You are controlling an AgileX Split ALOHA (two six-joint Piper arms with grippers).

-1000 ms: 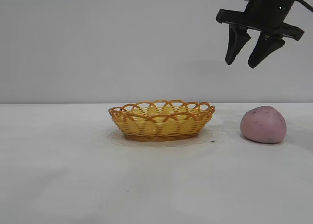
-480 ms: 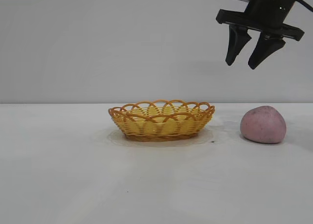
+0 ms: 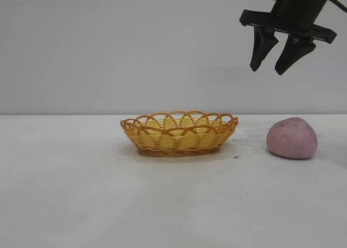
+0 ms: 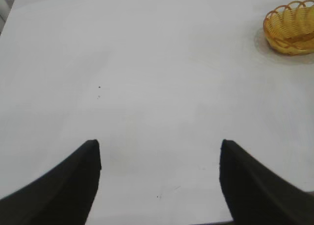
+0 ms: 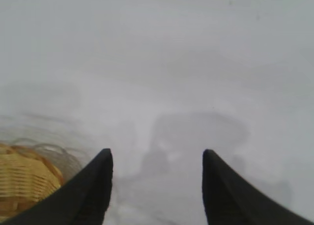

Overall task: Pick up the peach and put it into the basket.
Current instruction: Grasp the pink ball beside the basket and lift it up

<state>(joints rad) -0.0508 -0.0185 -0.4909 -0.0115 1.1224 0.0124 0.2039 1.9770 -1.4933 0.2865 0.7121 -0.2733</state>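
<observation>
Two pincers are yours to track here, and neither has hold of anything. Your right pincer hangs high above the desk, well clear of everything on it, with its two dark fingers pointing down and parted with a plain gap between the tips. In the exterior view it sits roughly above the peach.

The peach rests on the desk, dull pink and lumpy, to the right of the basket and apart from it, with bare desk between the two. Nothing touches it.

The basket stands upright on the desk near the middle of the exterior view, its scalloped rim facing up. From your right wrist view a part of its woven side shows just beside one finger, and the desk below carries the pincer's own soft shadow.

Your left pincer is out of the exterior view. Its wrist view shows both fingers spread wide over bare desk, nothing between them, and the basket lies far off toward one corner of that view.
</observation>
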